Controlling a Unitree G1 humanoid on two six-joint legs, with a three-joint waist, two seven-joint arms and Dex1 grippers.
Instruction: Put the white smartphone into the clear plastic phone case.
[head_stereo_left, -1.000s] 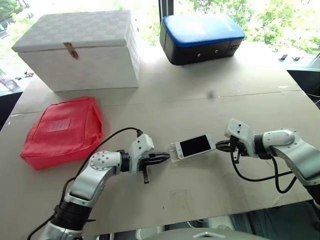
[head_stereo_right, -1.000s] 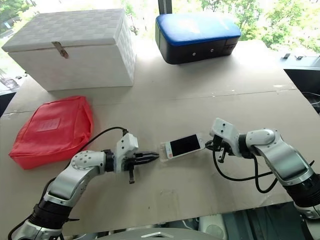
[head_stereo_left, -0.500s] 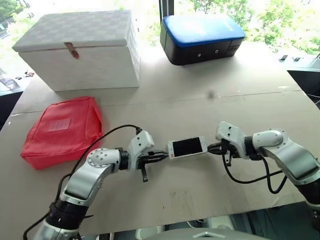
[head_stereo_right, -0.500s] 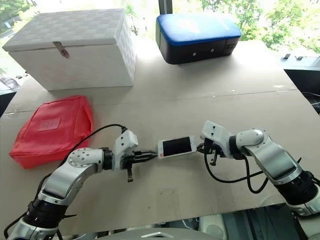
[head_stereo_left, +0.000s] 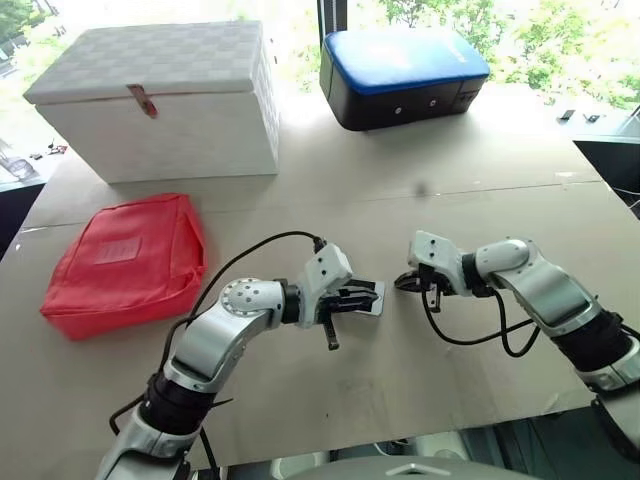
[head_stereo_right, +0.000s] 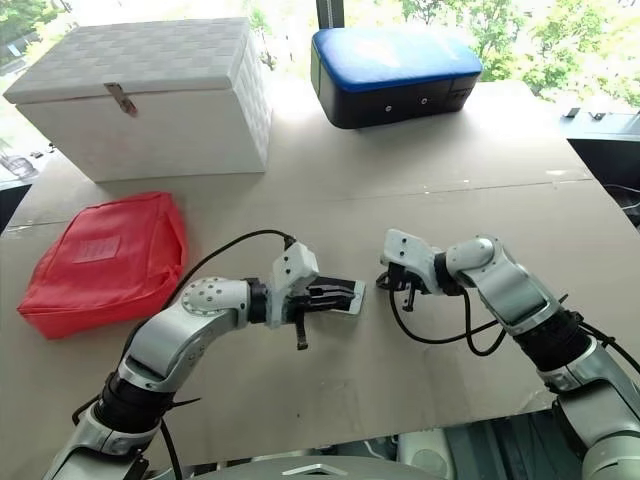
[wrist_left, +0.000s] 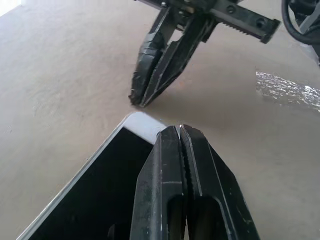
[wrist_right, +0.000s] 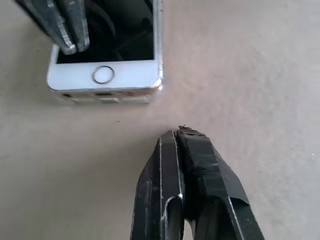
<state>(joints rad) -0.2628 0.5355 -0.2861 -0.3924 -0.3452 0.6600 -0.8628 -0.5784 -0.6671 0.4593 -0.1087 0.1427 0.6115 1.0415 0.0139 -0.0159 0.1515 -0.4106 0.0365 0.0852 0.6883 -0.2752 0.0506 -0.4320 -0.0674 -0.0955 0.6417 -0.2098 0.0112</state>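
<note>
The white smartphone (wrist_right: 105, 75) lies flat on the table, dark screen up, home button toward my right gripper. A faint glossy rim under its near end looks like the clear plastic phone case (wrist_right: 100, 99); I cannot tell how far the phone sits in it. My left gripper (head_stereo_left: 372, 292) is shut, its fingers lying over the screen with the tips near the phone's right end. My right gripper (head_stereo_left: 398, 284) is shut too, tips just off that end with a small gap, touching nothing. The phone (head_stereo_left: 368, 305) is mostly hidden under the left fingers (wrist_left: 177, 165).
A red pouch (head_stereo_left: 125, 260) lies at the left. A white lidded box (head_stereo_left: 160, 95) stands at the back left and a blue-topped black case (head_stereo_left: 400, 75) at the back centre. The table's front edge (head_stereo_left: 400, 435) runs close below both arms.
The phone has slid left and turned flatter. My left gripper has moved right, over its screen. My right gripper has followed leftward to the phone's end. Both stayed shut.
</note>
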